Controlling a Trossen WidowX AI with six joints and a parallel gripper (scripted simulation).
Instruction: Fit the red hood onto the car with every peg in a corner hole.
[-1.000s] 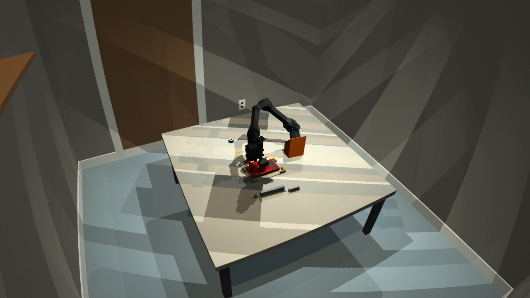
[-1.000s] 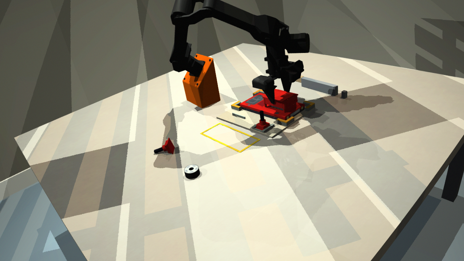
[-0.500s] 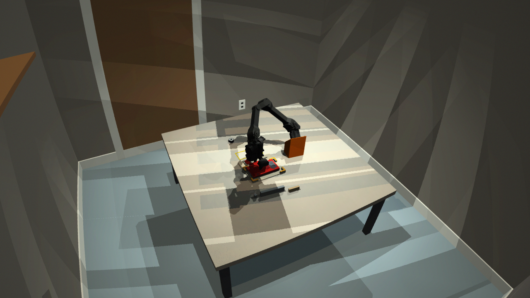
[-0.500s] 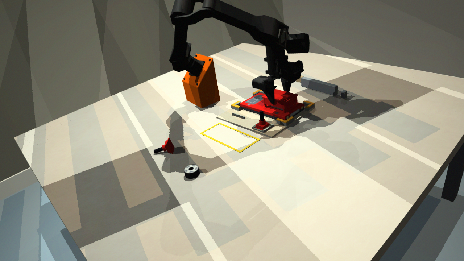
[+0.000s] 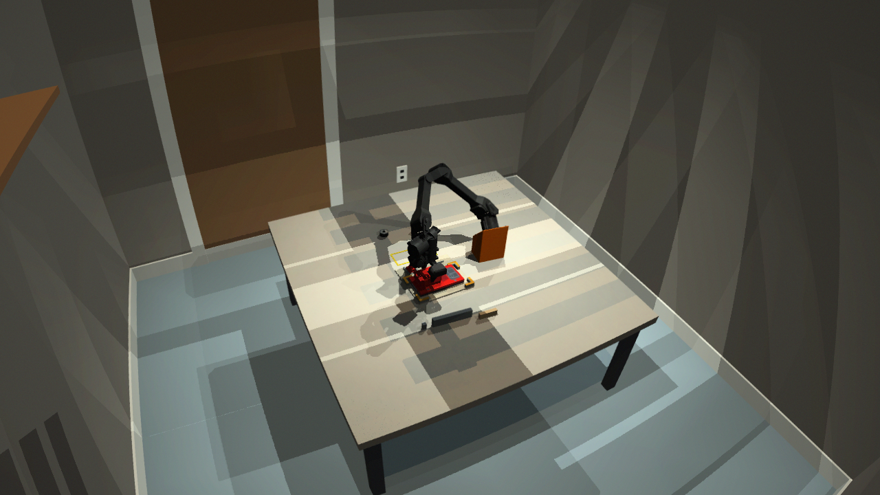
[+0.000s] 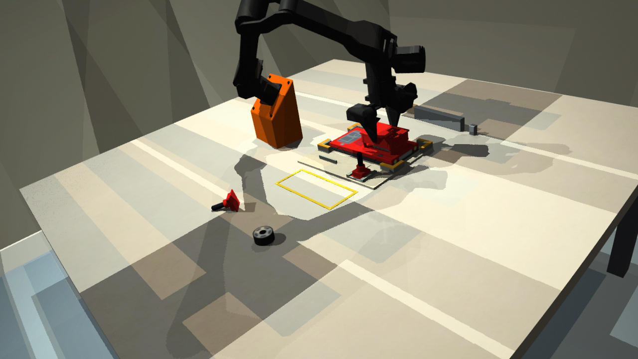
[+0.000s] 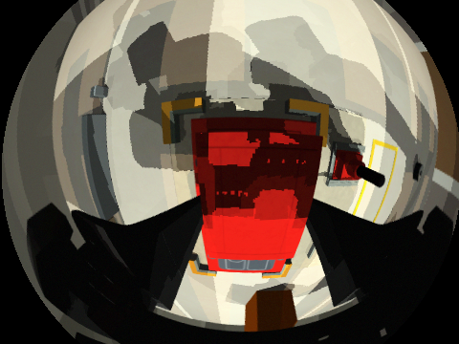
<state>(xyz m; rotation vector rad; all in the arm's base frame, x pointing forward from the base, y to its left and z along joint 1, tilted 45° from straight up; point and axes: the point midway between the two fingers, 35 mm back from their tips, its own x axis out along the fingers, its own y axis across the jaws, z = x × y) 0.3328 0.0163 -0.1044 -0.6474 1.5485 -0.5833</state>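
The red hood [image 6: 386,141] [image 7: 253,239] is upright, roof up, over the rear part of the red chassis [image 6: 341,143] [image 5: 444,284]. My gripper [image 6: 384,132] [image 7: 255,202] points down and is shut on the hood, one finger on each long side. The hood's lower edge is at or just above the deck; I cannot tell whether it sits flat. The engine block, the four pegs and the corner holes are hidden by the hood and fingers. The chassis lies between the yellow corner brackets of the jig [image 6: 324,144] [image 7: 308,103].
A red-and-black gear lever [image 6: 360,172] [image 7: 371,176] stands close beside the chassis; another [image 6: 232,201] lies on its side. A wheel [image 6: 263,235] [image 5: 383,233], a yellow outline [image 6: 289,176], a grey bar [image 5: 452,317] [image 6: 438,118] and the orange arm base [image 6: 276,124] [image 5: 492,245] are around.
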